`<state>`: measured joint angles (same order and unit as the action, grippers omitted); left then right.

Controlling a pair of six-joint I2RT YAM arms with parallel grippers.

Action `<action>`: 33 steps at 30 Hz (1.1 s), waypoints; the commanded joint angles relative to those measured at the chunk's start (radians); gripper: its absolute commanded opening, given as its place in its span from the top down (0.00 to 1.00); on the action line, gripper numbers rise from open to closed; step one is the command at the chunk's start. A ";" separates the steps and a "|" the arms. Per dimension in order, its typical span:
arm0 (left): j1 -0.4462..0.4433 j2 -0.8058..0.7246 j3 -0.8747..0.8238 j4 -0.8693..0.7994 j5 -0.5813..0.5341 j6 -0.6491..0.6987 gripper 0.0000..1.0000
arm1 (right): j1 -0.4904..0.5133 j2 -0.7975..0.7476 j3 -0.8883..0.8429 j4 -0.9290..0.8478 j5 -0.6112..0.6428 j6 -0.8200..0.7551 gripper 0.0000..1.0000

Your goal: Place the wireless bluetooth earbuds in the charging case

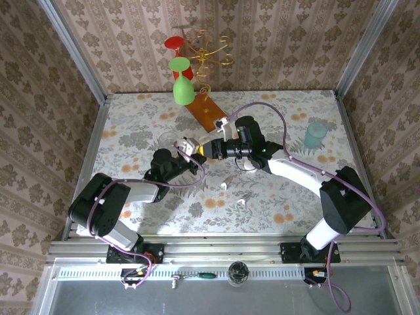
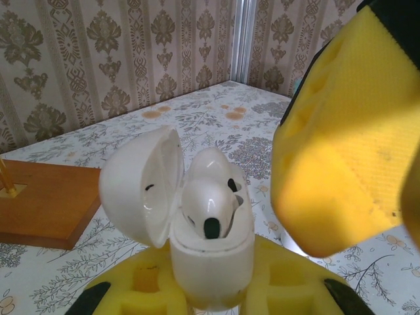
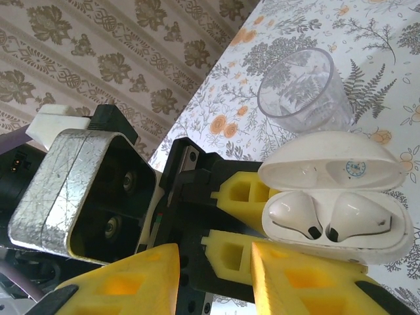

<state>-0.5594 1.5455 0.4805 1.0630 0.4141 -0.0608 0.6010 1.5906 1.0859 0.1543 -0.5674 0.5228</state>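
because both white earbuds (image 3: 292,216) sit in the open case (image 3: 315,164), pinched by the left gripper (image 3: 243,223), the job looks almost done; the right gripper (image 3: 213,262) is partly open, empty.

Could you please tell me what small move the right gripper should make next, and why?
Probably nudge the lid shut with the right gripper. Both earbuds already sit in the case, which the left gripper holds, and the lid stands open.

Glossy plastic earbuds (image 3: 293,215), case (image 3: 328,164) — matt wooden board (image 2: 46,203)
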 commanded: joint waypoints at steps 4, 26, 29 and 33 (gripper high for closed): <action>0.025 -0.013 -0.003 0.046 0.038 -0.039 1.00 | -0.001 -0.051 -0.028 0.043 0.017 -0.042 0.64; -0.089 -0.073 -0.040 -0.062 -0.003 0.493 1.00 | -0.020 0.026 0.226 -0.459 0.285 -0.133 0.40; -0.093 -0.089 -0.036 -0.082 -0.010 0.492 1.00 | -0.018 0.056 0.254 -0.506 0.283 -0.151 0.36; -0.092 -0.107 -0.032 -0.111 -0.030 0.475 1.00 | -0.018 0.064 0.253 -0.533 0.276 -0.165 0.35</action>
<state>-0.6476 1.4673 0.4370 0.9699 0.4053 0.3904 0.5766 1.6501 1.3125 -0.2966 -0.3016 0.3916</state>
